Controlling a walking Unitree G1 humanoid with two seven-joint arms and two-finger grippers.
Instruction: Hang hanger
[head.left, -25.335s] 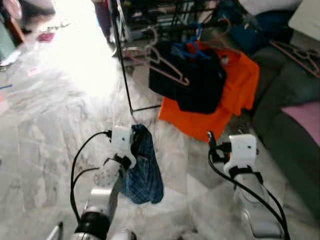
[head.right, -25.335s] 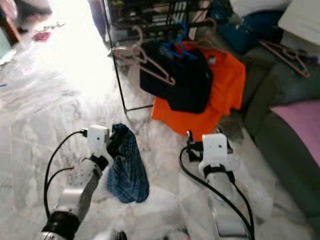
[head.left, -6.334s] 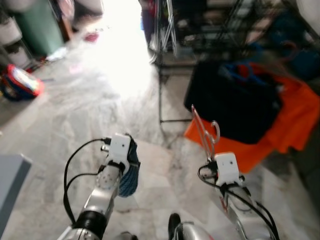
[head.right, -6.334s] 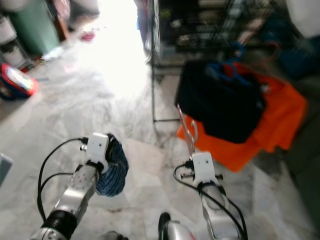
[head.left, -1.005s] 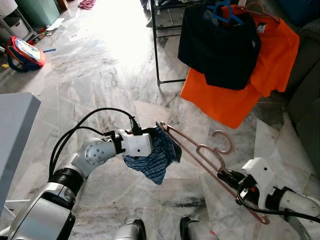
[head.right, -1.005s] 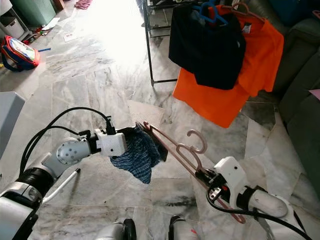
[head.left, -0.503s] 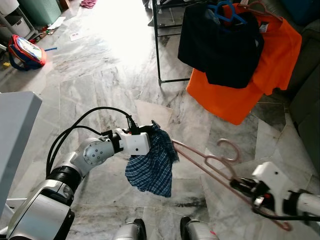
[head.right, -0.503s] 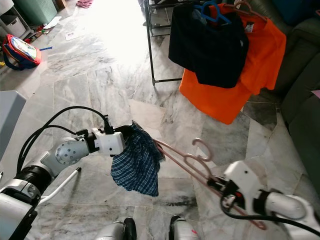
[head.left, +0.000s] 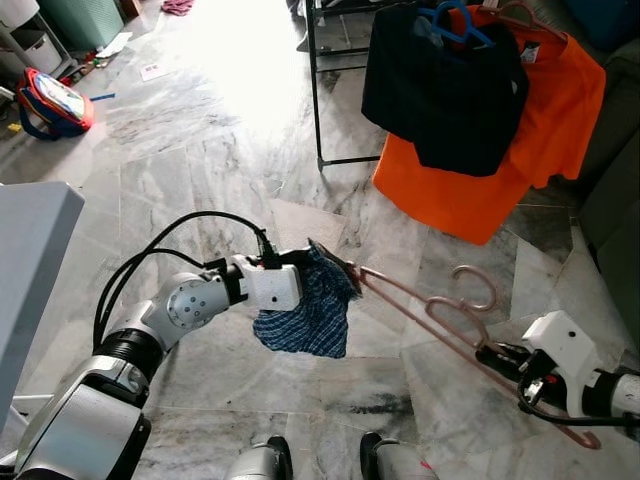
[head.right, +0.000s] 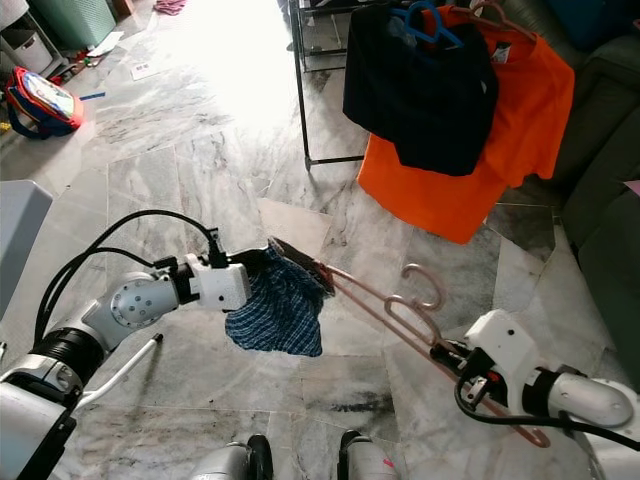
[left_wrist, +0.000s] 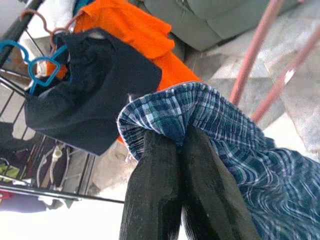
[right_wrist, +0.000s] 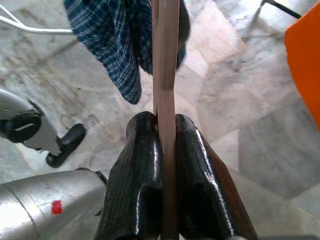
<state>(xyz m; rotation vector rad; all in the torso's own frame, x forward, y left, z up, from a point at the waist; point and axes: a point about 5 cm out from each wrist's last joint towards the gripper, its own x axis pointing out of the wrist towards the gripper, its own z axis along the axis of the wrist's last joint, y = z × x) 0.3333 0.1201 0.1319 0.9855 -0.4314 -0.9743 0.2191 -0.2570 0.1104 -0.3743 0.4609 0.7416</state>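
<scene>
A blue checked cloth (head.left: 305, 315) is pinched by the left gripper (left_wrist: 172, 145). A pink plastic hanger (head.left: 440, 322) is squeezed by the right gripper (right_wrist: 166, 130), its far tip tucked into the cloth.

Two garments, one black (head.left: 440, 90) and one orange (head.left: 545, 130), hang at upper right; one plaid cloth (head.left: 305, 315) near the centre, one pink hanger (head.left: 440, 320) at lower right, and one backpack (head.left: 55, 100) at upper left.

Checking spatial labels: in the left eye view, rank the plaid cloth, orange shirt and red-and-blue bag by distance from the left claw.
1. plaid cloth, pinched in the left claw.
2. orange shirt, hanging ahead to the right.
3. red-and-blue bag, far left on the floor.
</scene>
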